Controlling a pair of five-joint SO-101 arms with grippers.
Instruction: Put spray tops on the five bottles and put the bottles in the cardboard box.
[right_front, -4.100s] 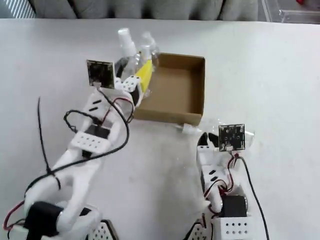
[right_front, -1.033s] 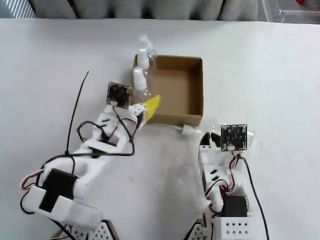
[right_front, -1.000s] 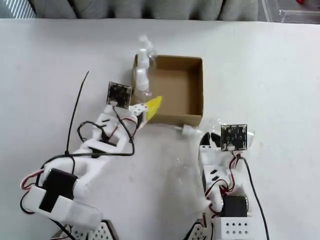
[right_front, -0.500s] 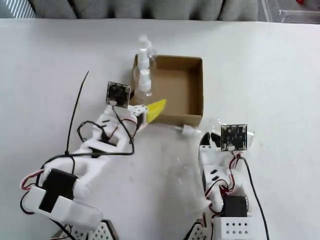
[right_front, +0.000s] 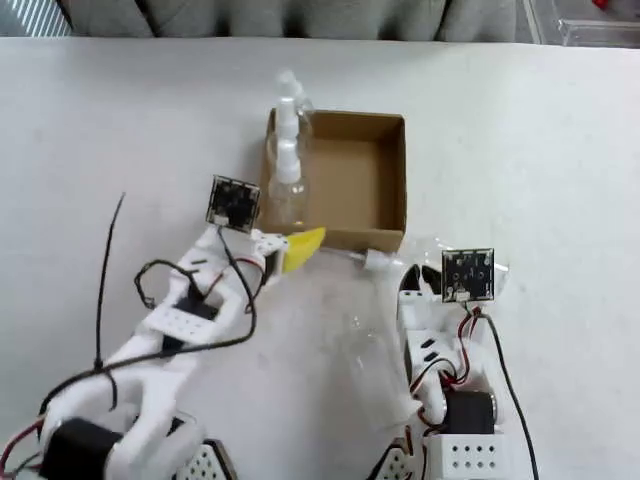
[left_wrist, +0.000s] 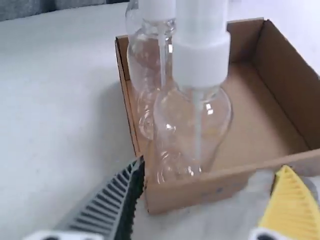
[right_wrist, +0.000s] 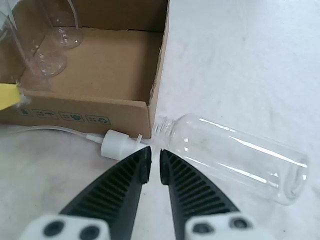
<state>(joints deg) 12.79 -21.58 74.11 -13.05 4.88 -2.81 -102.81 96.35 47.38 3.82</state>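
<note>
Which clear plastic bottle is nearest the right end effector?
The uncapped clear plastic bottle lying on its side outside the brown cardboard box, its neck at the right end effector. The three spray-topped bottles stand upright inside the box.

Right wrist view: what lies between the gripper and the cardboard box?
A loose spray top, beside the neck of the lying bottle; the right wrist view shows it.

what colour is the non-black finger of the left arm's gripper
Yellow. The left gripper has one yellow plastic finger, clearest in the left wrist view.
</note>
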